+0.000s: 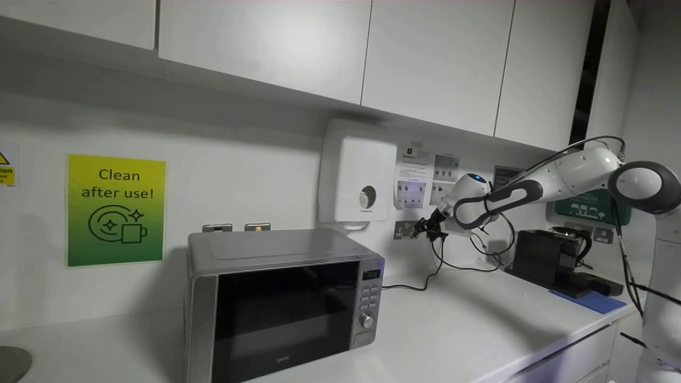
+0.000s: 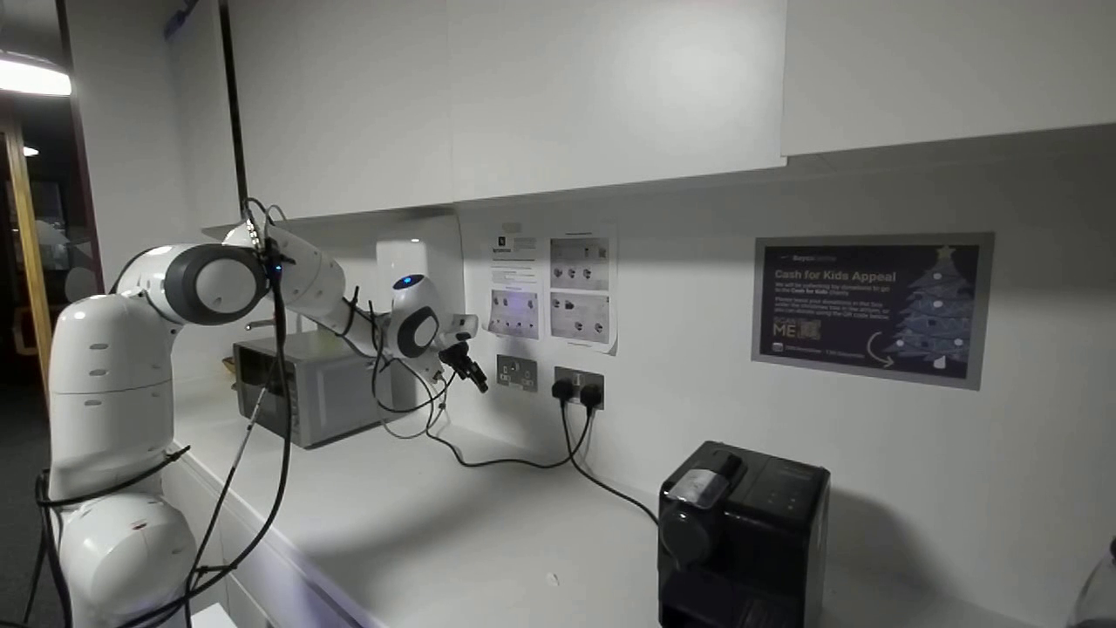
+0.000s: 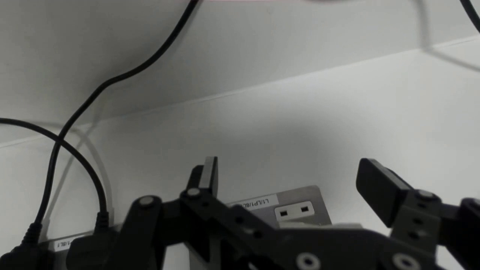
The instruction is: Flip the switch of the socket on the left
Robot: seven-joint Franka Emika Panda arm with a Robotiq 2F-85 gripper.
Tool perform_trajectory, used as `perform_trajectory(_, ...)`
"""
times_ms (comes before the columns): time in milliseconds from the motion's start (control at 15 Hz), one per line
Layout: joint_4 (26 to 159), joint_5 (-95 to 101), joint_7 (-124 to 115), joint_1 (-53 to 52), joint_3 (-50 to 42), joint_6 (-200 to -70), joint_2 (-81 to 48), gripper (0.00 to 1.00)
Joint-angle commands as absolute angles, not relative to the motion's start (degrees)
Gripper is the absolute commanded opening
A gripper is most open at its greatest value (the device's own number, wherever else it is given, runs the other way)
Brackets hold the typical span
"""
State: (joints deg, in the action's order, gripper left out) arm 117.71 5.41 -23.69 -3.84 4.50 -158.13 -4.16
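Observation:
The left socket is a grey metal double wall socket with no plugs in it. It shows in both exterior views [image 1: 404,230] [image 2: 517,373]. In the wrist view, part of the left socket [image 3: 296,202] shows upside down between and below the fingers, and its switches are hidden behind the gripper. My gripper [image 3: 288,163] is open and empty, with its two fingers wide apart. In both exterior views the gripper [image 1: 420,229] [image 2: 475,377] is near the left socket, tilted down toward the wall. I cannot tell whether it touches the wall.
A right socket [image 2: 595,384] with two black plugs [image 3: 90,249] and cables is beside the left one. A microwave [image 1: 287,314], a paper dispenser [image 1: 359,175] and a black coffee machine [image 2: 745,532] stand around. Papers [image 2: 514,288] hang above the sockets, with cupboards [image 2: 610,96] overhead.

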Motion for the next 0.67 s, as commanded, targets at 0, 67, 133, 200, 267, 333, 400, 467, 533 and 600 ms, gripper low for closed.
perform_trajectory(0, 114.8, 8.9, -24.7, -3.6, 3.5, -160.7, -6.2, 1.0)
perform_trajectory(67, 114.2, 10.5, -25.3, -3.7, 3.1, -160.4, -6.5, 1.0)
perform_trajectory(133, 116.3, 7.7, -23.9, -3.8, 3.8, -158.9, -5.1, 1.0)
perform_trajectory(200, 115.8, 8.5, -24.1, -3.8, 3.6, -158.9, -5.4, 1.0)
perform_trajectory(267, 115.5, 8.8, -24.1, -3.8, 3.5, -158.9, -5.7, 1.0)
perform_trajectory(333, 115.4, 8.8, -24.1, -3.8, 3.4, -159.0, -5.7, 1.0)
perform_trajectory(400, 115.4, 8.8, -24.1, -3.8, 3.4, -159.0, -5.8, 1.0)
perform_trajectory(467, 115.4, 8.9, -24.1, -3.8, 3.4, -159.0, -5.8, 1.0)
perform_trajectory(533, 115.4, 8.9, -24.1, -3.8, 3.4, -159.0, -5.8, 1.0)
perform_trajectory(600, 115.4, 8.9, -24.1, -3.8, 3.4, -159.0, -5.8, 1.0)
